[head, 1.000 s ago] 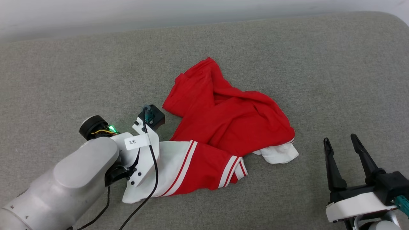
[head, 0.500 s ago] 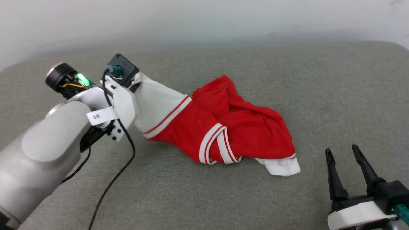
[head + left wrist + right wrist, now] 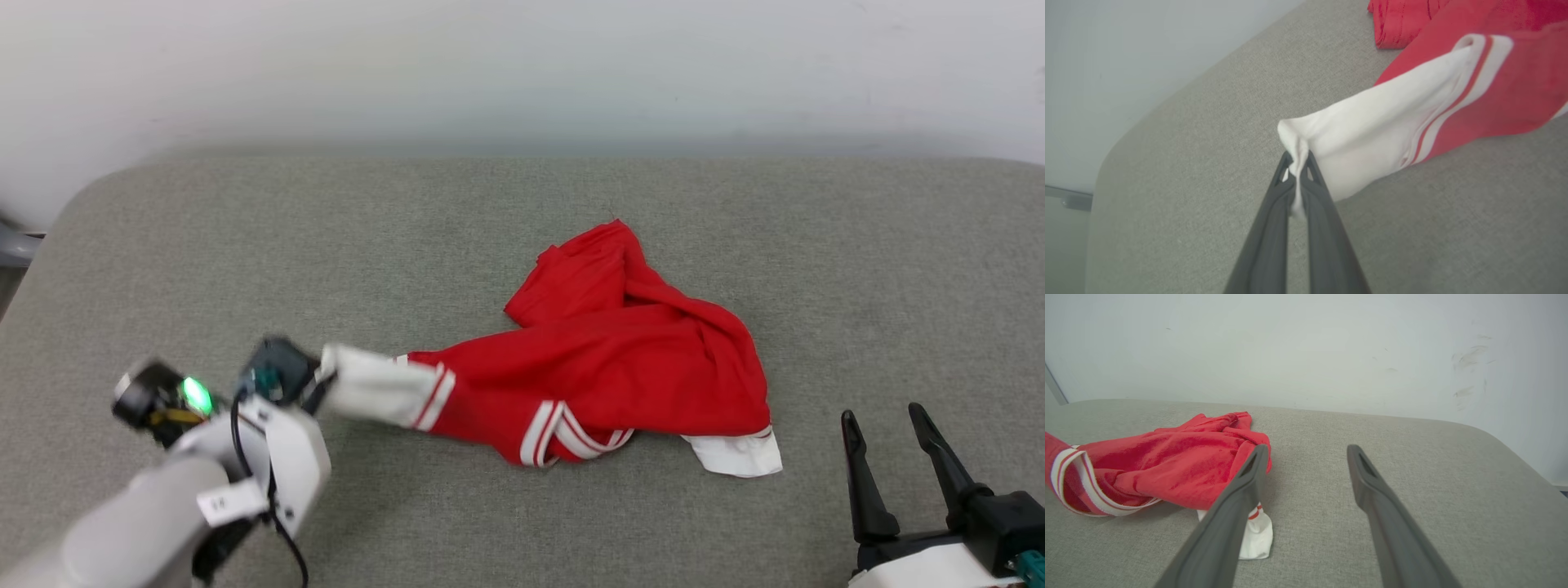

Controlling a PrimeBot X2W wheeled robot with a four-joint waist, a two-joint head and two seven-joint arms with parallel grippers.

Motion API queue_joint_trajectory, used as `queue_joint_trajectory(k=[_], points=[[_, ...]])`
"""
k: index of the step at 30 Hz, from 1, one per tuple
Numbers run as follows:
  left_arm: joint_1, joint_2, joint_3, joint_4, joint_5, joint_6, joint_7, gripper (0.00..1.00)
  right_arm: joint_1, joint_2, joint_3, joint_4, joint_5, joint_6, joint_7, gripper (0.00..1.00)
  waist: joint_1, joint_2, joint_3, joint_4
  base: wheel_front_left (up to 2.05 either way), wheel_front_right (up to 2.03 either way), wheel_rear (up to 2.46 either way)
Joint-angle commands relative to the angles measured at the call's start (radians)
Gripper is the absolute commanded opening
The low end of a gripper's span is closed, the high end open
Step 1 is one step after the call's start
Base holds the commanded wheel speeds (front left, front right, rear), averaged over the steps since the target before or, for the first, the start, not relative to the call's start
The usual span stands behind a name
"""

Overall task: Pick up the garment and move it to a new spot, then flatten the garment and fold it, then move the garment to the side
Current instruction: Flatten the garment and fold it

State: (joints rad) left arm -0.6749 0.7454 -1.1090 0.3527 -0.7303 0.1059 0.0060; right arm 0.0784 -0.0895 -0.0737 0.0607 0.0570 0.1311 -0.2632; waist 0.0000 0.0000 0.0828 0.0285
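Observation:
The garment [image 3: 620, 367] is a red shirt with white, red-striped sleeves, lying crumpled on the grey cushion [image 3: 490, 229]. My left gripper [image 3: 320, 377] is shut on the end of one white sleeve [image 3: 1372, 134], which stretches out taut to the left of the heap. In the left wrist view the white cloth is pinched between the dark fingertips [image 3: 1306, 163]. My right gripper [image 3: 886, 420] stands open at the lower right, just right of the garment's other white sleeve [image 3: 735, 453]. In the right wrist view the garment [image 3: 1159, 469] lies left of the open fingers [image 3: 1249, 473].
A pale wall [image 3: 522, 73] runs behind the cushion. The cushion's rounded left corner [image 3: 73, 204] drops off near a grey fixture [image 3: 16, 245]. Bare cushion surface lies in front of and to the right of the garment.
My left gripper closed on the white sleeve, lifted it, then swung down and left, drawing the sleeve out taut. The camera tilted up, showing more wall. The right gripper stayed open.

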Motion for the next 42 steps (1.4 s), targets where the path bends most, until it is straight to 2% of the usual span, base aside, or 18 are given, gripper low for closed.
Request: queue_joint_trajectory(k=[1,8,17,18,19,22,25,31,35,42], points=[[0.039,-0.008,-0.006,0.003,-0.008,0.011,-0.018,0.0,0.008,-0.005,-0.003,0.0,-0.005,-0.001,-0.002,1.0,0.0,0.0,-0.002,0.005,0.0,0.0,0.0],[0.204,-0.061,-0.043,0.061,-0.056,0.037,-0.074,0.0,0.023,-0.016,-0.013,0.015,-0.004,-0.001,-0.002,1.0,0.0,0.0,-0.006,0.023,0.0,0.0,0.0],[0.269,-0.099,-0.029,0.163,-0.112,0.042,-0.096,0.0,0.021,-0.024,-0.015,0.029,-0.002,-0.001,-0.002,1.0,0.0,0.0,-0.014,0.03,0.0,0.0,0.0],[0.272,-0.111,-0.021,0.159,-0.12,0.053,-0.109,0.6,0.019,-0.023,-0.015,0.029,0.0,-0.001,-0.002,1.0,0.0,0.0,-0.02,0.03,0.0,0.0,0.0],[0.271,-0.11,-0.01,0.159,-0.122,0.062,-0.13,1.0,0.018,-0.023,-0.016,0.03,0.003,-0.001,-0.002,1.0,0.0,0.0,-0.026,0.028,0.0,0.0,0.0],[0.283,-0.116,0.027,0.136,-0.136,0.099,-0.192,1.0,0.014,-0.032,-0.02,0.024,0.01,-0.001,-0.002,1.0,0.0,0.0,-0.045,0.026,0.0,0.0,0.0],[0.297,-0.106,0.071,0.077,-0.139,0.157,-0.235,1.0,0.006,-0.048,-0.026,0.009,0.012,-0.001,-0.002,1.0,0.0,0.0,-0.064,0.026,0.0,0.0,0.0],[0.339,-0.07,0.149,-0.084,-0.093,0.284,-0.267,1.0,-0.041,-0.129,-0.017,-0.054,0.018,-0.001,0.023,1.0,0.0,0.0,-0.092,0.027,0.0,0.0,0.0],[0.369,-0.059,0.207,-0.184,-0.035,0.358,-0.272,1.0,-0.092,-0.215,0.02,-0.102,0.04,-0.001,0.076,1.0,0.0,0.0,-0.095,0.03,0.0,0.0,0.0],[0.441,-0.093,0.339,-0.305,0.096,0.448,-0.272,1.0,-0.185,-0.443,0.22,-0.152,0.178,-0.001,0.308,1.0,0.0,0.0,-0.074,0.037,0.0,0.0,0.0]])
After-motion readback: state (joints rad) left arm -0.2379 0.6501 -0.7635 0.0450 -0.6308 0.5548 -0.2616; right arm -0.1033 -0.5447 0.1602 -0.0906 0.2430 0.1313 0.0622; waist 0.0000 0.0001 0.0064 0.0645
